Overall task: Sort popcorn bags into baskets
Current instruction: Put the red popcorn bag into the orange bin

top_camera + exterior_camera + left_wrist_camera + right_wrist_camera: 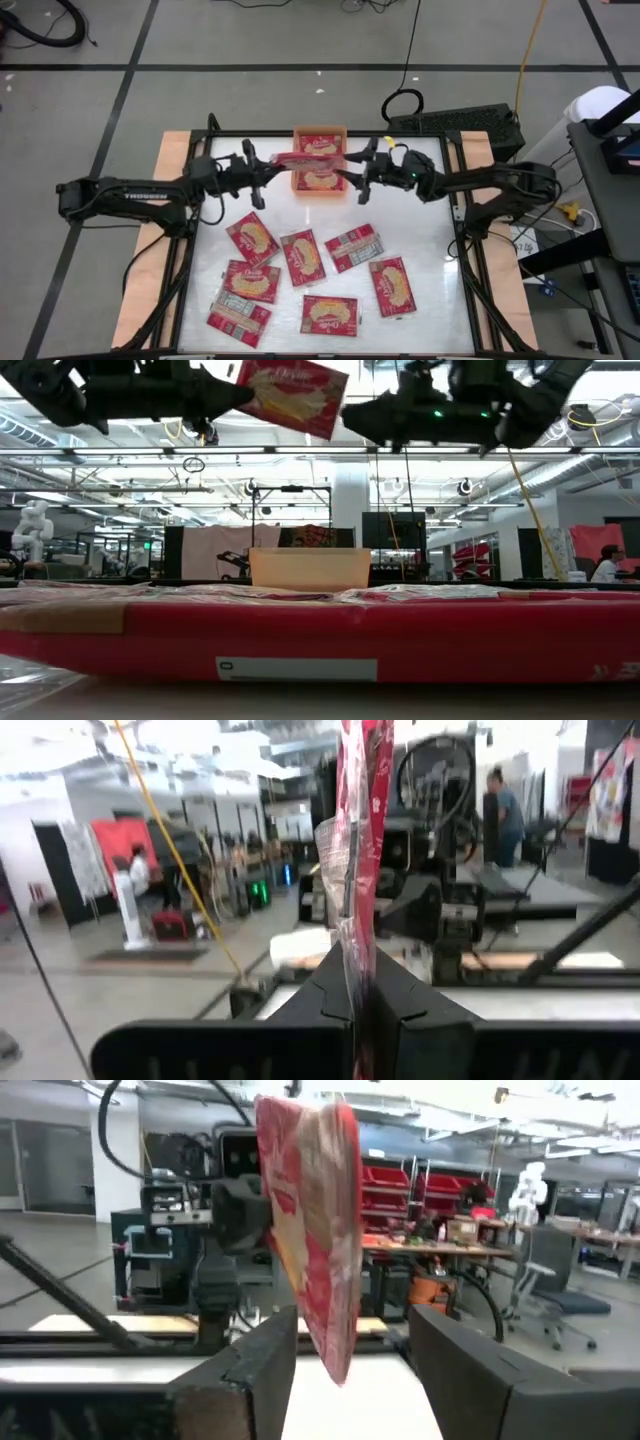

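One red popcorn bag (pixel 305 158) hangs in the air over the orange basket (pixel 296 180), turned on edge and tilted. My left gripper (pixel 270 166) reaches in from the table's left and is shut on the bag. My right gripper (pixel 352 166) faces it from the table's right and is open. In the right wrist view its fingers (pixel 262 1360) stand on either side of the bag's free end (pixel 335 1350) without touching. The basket holds other packets (pixel 320 178). Several more packets (pixel 303 257) lie flat on the table nearer to me. My left gripper (pixel 360 995) pinches the bag's left end (pixel 352 955) between its two fingers, coming level from the table's left. The bag is lifted clear and stands on edge, reaching toward the right gripper above the basket (pixel 305 568).
Packets (pixel 252 238) (pixel 393 284) (pixel 238 318) are spread over the near half of the white table top. One packet (pixel 300 635) lies right in front of the low camera. A dark frame rims the table. People and workbenches show in the room beyond.
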{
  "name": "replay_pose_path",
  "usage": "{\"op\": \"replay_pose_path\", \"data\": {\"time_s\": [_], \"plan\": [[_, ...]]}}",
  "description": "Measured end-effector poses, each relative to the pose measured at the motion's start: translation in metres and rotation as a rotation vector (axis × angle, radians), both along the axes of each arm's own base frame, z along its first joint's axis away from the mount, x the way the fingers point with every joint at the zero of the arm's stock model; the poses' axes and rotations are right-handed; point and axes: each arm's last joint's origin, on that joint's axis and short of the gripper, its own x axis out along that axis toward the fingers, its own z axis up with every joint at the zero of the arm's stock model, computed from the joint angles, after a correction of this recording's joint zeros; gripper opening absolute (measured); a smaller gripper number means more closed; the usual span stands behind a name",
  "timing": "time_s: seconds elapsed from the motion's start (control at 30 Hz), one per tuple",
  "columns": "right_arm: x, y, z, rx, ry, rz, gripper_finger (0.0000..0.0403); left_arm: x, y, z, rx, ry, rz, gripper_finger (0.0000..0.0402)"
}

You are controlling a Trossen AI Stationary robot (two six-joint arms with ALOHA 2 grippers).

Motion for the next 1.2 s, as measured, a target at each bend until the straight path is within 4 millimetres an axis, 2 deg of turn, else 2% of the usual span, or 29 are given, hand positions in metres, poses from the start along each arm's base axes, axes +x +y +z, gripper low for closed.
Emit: {"op": "replay_pose_path", "data": {"time_s": [0.13, 0.33, 0.47, 0.67, 0.73, 0.83, 0.93, 1.07, 1.2], "plan": [[0.018, -0.003, 0.011, -0.028, -0.020, 0.069, 0.0194, -0.004, 0.000, -0.009, 0.005, -0.010, 0.006, 0.0003], [0.034, -0.007, 0.027, -0.019, -0.070, 0.080, 0.0183, -0.006, -0.001, -0.006, 0.034, -0.059, -0.013, 0.0003], [0.035, -0.008, 0.035, -0.025, -0.100, 0.085, 0.0132, -0.007, -0.001, -0.006, 0.050, -0.066, -0.012, 0.0009], [0.034, -0.009, 0.035, -0.028, -0.091, 0.117, 0.0018, -0.007, 0.001, -0.006, 0.057, -0.057, 0.010, 0.0008], [0.034, -0.009, 0.034, -0.031, -0.076, 0.118, 0.0012, -0.007, 0.003, -0.008, 0.018, -0.046, 0.034, 0.0014], [0.034, -0.011, 0.032, -0.030, -0.059, 0.112, 0.0018, -0.007, 0.004, -0.011, -0.032, -0.023, 0.074, 0.0050], [0.033, -0.017, 0.031, -0.030, -0.041, 0.095, 0.0009, -0.005, 0.003, -0.017, -0.063, 0.028, 0.131, 0.0111], [0.024, -0.036, 0.033, -0.009, -0.047, 0.038, 0.0007, -0.005, 0.005, -0.027, -0.150, 0.114, 0.281, 0.0193], [0.012, -0.060, 0.035, 0.009, -0.044, -0.043, 0.0005, -0.007, 0.008, -0.041, -0.252, 0.218, 0.382, 0.0254]]}}
